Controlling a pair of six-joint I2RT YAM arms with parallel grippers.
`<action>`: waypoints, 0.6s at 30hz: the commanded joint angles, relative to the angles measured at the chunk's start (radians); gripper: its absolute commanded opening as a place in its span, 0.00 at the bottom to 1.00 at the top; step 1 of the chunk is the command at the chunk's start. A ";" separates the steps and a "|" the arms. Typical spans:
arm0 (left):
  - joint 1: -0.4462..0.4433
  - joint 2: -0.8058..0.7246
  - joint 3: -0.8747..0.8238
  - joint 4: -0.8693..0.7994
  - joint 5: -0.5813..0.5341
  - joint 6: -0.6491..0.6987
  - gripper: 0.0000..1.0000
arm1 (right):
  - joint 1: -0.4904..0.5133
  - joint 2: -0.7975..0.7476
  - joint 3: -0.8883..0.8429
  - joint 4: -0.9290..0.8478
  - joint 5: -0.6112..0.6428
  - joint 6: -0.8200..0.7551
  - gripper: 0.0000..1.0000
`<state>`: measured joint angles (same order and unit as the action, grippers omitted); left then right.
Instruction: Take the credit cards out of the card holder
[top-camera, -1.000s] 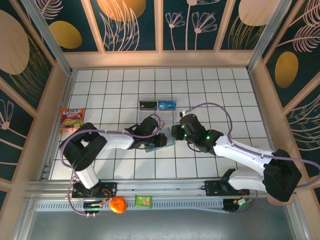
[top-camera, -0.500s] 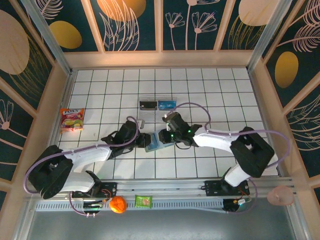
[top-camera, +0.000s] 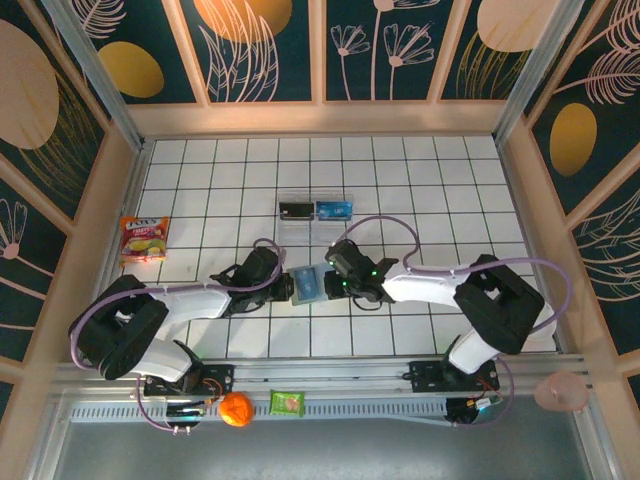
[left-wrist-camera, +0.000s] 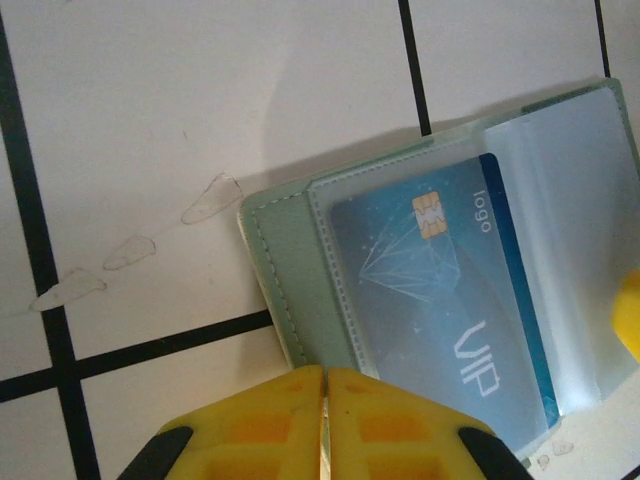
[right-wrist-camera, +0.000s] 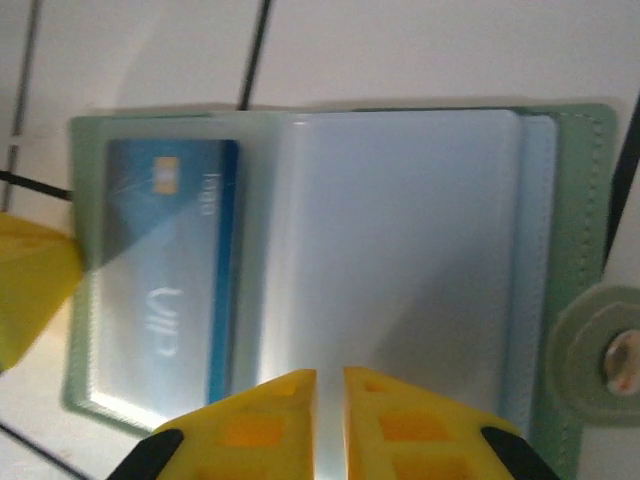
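Note:
The card holder (top-camera: 306, 284) lies open on the tiled table between my two grippers. Its outside is grey-green (left-wrist-camera: 285, 280) and its clear pocket leaves (right-wrist-camera: 400, 250) are spread flat. A blue credit card (left-wrist-camera: 440, 290) marked VIP sits inside the left clear pocket (right-wrist-camera: 165, 270). My left gripper (left-wrist-camera: 325, 400) is shut, its tips over the holder's left border; a pinch on the border cannot be made out. My right gripper (right-wrist-camera: 330, 400) is closed to a thin gap on the pale pocket leaf at the holder's near edge. The snap tab (right-wrist-camera: 600, 340) sticks out at the right.
A clear plastic tray (top-camera: 316, 199) behind the holder contains a dark card (top-camera: 296, 210) and a blue card (top-camera: 335, 210). A snack packet (top-camera: 144, 238) lies at the far left. An orange (top-camera: 236, 409) and a green packet (top-camera: 287, 402) rest on the front rail.
The left gripper has drawn back left to the holder's left edge. The right gripper has come down-left onto its near edge. The holder has stayed in about the same place and lies open.

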<state>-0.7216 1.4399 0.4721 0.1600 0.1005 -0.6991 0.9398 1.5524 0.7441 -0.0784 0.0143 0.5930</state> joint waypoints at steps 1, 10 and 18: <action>0.008 0.015 0.023 0.000 -0.030 0.024 0.09 | 0.002 -0.060 0.044 0.009 0.009 -0.023 0.21; 0.009 0.045 0.023 -0.002 -0.029 0.032 0.08 | -0.077 0.070 0.117 0.086 -0.279 0.009 0.26; 0.008 0.044 0.018 0.003 -0.025 0.033 0.07 | -0.086 0.137 0.123 0.114 -0.326 0.013 0.28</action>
<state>-0.7197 1.4651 0.4854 0.1749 0.0917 -0.6811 0.8490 1.6726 0.8558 0.0051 -0.2661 0.5941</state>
